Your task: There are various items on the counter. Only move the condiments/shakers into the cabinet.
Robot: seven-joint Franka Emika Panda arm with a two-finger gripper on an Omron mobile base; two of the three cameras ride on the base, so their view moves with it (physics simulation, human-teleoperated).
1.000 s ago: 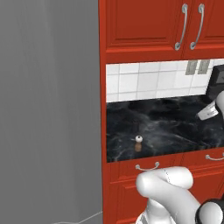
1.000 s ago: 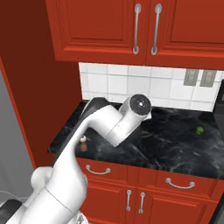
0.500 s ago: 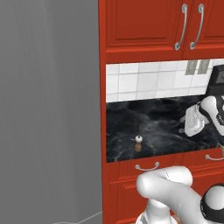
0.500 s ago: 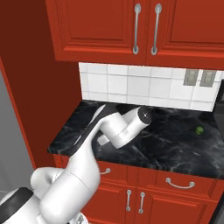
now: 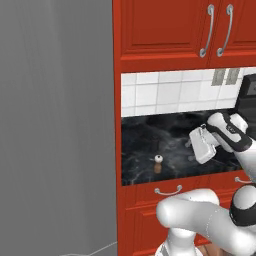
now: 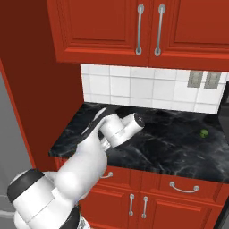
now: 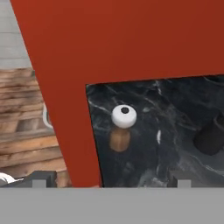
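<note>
- While the arm reaches out over the black marble table (image 5: 170, 145), the tool (image 5: 202, 145) hangs above the surface in the right half of the left base view, its jaws spread wide and holding nothing.
- The brown shaker with the white ball top (image 5: 158, 163) stands upright near the front edge of the table, in the lower middle of that view, to the left of the tool and lower in the frame, with bare marble between them.
- In the hand view the same shaker (image 7: 122, 127) sits near the centre, white ball uppermost and brown body beneath, so its long axis runs roughly up and down the frame; both finger tips (image 7: 40, 179) show at the bottom edge, well apart.
- A dark rounded piece (image 7: 210, 139) lies on the marble at the right of the hand view, apart from the shaker.
- The red cabinet doors (image 6: 150, 27) with their curved grey handles (image 6: 140, 29) are shut, high above the table.
- My reading: the next move turns on shifting the tool left and down until the upright shaker stands between the fingers.
</note>
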